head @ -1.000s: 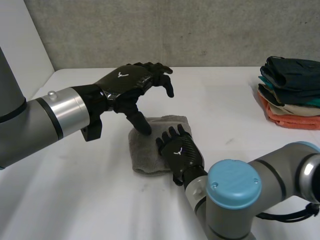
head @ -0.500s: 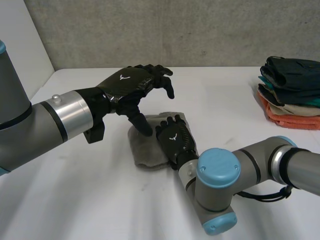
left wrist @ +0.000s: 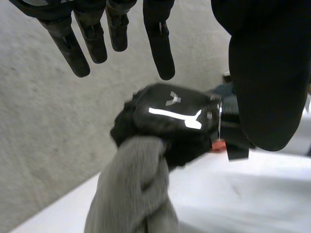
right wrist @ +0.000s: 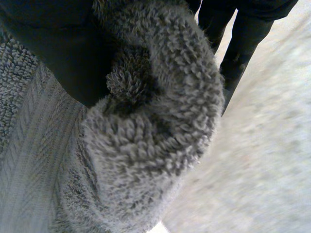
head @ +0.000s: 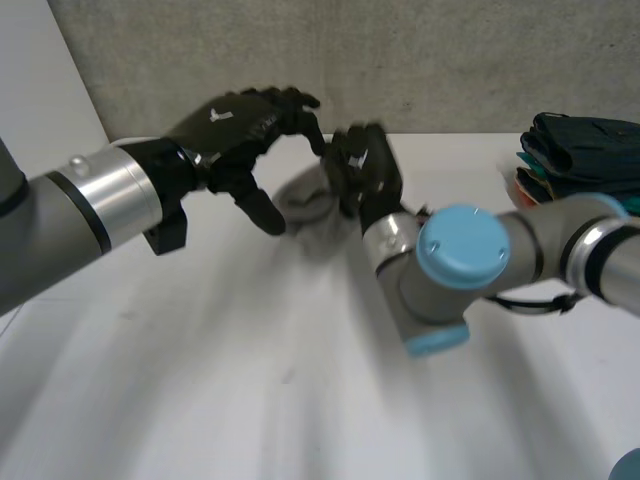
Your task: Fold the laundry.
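Aloft, the right hand [head: 362, 172] clutches a bunched, nubby grey terry towel [head: 308, 210]; the left hand [head: 228, 125] hovers beside, fingers spread.

Take the towel [head: 300, 203] as your mark: your right hand [head: 365, 170] clasps its right side, and the towel hangs below that hand. Your left hand [head: 235, 125] sits just left of the towel, fingers reaching over it. The stack of folded clothes [head: 585, 165] lies well to the towel's right, on the table [head: 200, 380].
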Controlling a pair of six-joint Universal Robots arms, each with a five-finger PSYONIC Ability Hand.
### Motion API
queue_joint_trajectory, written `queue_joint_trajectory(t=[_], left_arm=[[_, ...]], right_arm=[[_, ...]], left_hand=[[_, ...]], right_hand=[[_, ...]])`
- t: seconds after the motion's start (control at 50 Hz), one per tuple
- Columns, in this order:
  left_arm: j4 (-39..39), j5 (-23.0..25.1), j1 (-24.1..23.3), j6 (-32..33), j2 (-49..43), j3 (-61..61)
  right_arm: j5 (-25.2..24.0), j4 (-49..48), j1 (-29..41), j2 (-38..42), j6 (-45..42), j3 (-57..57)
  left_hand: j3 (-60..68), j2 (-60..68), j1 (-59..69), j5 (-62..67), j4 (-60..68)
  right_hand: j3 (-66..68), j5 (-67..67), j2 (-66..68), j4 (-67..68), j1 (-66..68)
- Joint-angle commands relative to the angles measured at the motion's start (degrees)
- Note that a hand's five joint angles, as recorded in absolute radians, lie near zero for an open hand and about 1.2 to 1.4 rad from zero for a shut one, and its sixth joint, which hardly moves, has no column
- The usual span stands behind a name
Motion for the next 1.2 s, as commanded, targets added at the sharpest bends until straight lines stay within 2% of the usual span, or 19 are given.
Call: queue_joint_trajectory(t=[0.02, 0.18, 0.28, 0.42, 0.5, 0.54, 0.56, 0.68, 0.74, 0.76, 0.8, 0.82, 0.9, 1.02, 1.08, 1.14, 1.16, 1.18, 1.2], left_arm=[[2.3, -4.0, 1.2, -2.3, 2.4, 2.2], [5.0, -6.2, 1.4, -5.2, 4.1, 2.0], [5.7, -6.2, 1.0, -5.5, 3.8, 0.6], [6.6, -6.3, -0.2, -5.3, 2.6, -1.6], [7.5, -6.5, -1.1, -5.5, 1.6, -3.2], [7.9, -6.6, -1.3, -5.5, 1.3, -3.7], [8.3, -6.6, -1.4, -5.4, 0.9, -4.1], [8.9, -6.8, -1.9, -5.3, 0.3, -4.2], [8.8, -6.9, -2.1, -5.3, 0.2, -3.5], [8.6, -7.0, -2.3, -5.4, 0.2, -3.1], [8.4, -7.1, -2.4, -5.5, 0.3, -2.7], [7.9, -7.2, -2.7, -5.3, 0.5, -2.4], [6.9, -7.3, -2.9, -5.2, 0.8, -1.7], [6.4, -7.4, -3.1, -5.6, 2.4, -2.4], [6.6, -7.5, -3.5, -6.0, 3.4, -3.4], [6.8, -7.5, -3.9, -6.2, 4.5, -4.4], [6.9, -7.5, -4.0, -6.3, 4.8, -4.5], [7.2, -7.5, -4.3, -6.5, 5.4, -4.6], [7.4, -7.5, -4.3, -6.6, 5.8, -4.6]], right_arm=[[1.0, -0.3, -6.1, -3.0, 0.8, -8.9], [0.4, -5.0, -19.4, -9.3, 8.4, -11.0], [-4.3, -8.4, -29.6, -9.4, 14.7, -10.5], [-18.0, -12.2, -43.9, -2.1, 21.0, -7.9], [-30.7, -15.9, -51.4, 6.2, 24.7, -6.1], [-34.6, -16.6, -53.3, 8.3, 25.3, -5.4], [-39.0, -17.4, -55.6, 10.4, 25.4, -4.4], [-47.2, -18.7, -58.6, 11.8, 26.2, -1.7], [-46.6, -19.8, -58.7, 10.7, 27.3, -1.6], [-45.6, -19.8, -58.6, 9.6, 27.7, -1.3], [-43.5, -19.2, -58.5, 8.0, 28.1, -0.7], [-39.9, -17.6, -58.4, 5.6, 28.5, 0.3], [-32.2, -9.8, -58.1, -1.8, 30.1, 3.5], [-27.7, 7.4, -59.5, -12.9, 27.9, 7.1], [-24.6, 18.1, -60.8, -16.2, 20.7, 7.1], [-16.6, 27.1, -62.3, -18.3, 8.5, 5.6], [-13.6, 28.2, -62.5, -18.7, 5.3, 4.9], [-7.0, 28.6, -62.6, -19.2, -0.9, 3.4], [-3.5, 28.0, -62.6, -19.5, -3.4, 2.6]], left_hand=[[-2.2, -1.9, -23.8, -2.8, -1.9], [-2.2, -1.9, -23.8, -2.8, -1.9], [-2.2, -1.9, -23.8, -2.8, -1.9], [-2.2, -1.9, -23.8, -2.8, -1.9], [-2.2, -1.9, -23.8, -2.8, -1.9], [-2.2, -1.9, -23.8, -2.8, -1.9], [-2.2, -1.9, -23.8, -2.8, -1.9], [-2.2, -1.9, -23.8, -2.8, -1.9], [-2.2, -1.9, -23.8, -2.8, -1.9], [-2.2, -1.9, -23.8, -2.8, -1.9], [-2.2, -1.9, -23.8, -2.8, -1.9], [-2.2, -1.9, -23.8, -2.8, -1.9], [-2.2, -1.9, -23.8, -2.8, -1.9], [-2.2, -1.9, -23.8, -2.8, -1.9], [-2.2, -1.9, -23.8, -2.8, -1.9], [-2.2, -1.9, -23.8, -2.8, -1.9], [-2.2, -1.9, -23.8, -2.8, -1.9], [-2.2, -1.9, -23.8, -2.8, -1.9], [-2.2, -1.9, -23.8, -2.8, -1.9]], right_hand=[[14.0, 17.6, 14.1, 11.5, 20.8], [14.0, 17.6, 14.1, 11.5, 20.8], [14.0, 17.6, 14.1, 11.5, 20.8], [14.0, 17.6, 14.1, 11.5, 20.8], [14.0, 17.6, 14.1, 11.5, 20.8], [14.0, 17.6, 14.1, 11.5, 20.8], [14.0, 17.6, 14.1, 11.5, 20.8], [14.0, 17.6, 14.1, 11.5, 20.8], [14.0, 17.6, 14.1, 11.5, 20.8], [-5.3, -1.8, -5.3, -7.8, 1.5], [-56.0, -52.4, -55.9, -58.5, -49.2], [-56.0, -52.4, -55.9, -58.5, -49.2], [-56.0, -52.4, -55.9, -58.5, -49.2], [-56.0, -52.4, -55.9, -58.5, -49.2], [-56.0, -52.4, -55.9, -58.5, -49.2], [-56.0, -52.4, -55.9, -58.5, -49.2], [-56.0, -52.4, -55.9, -58.5, -49.2], [-56.0, -52.4, -55.9, -58.5, -49.2], [-56.0, -52.4, -55.9, -58.5, -49.2]])
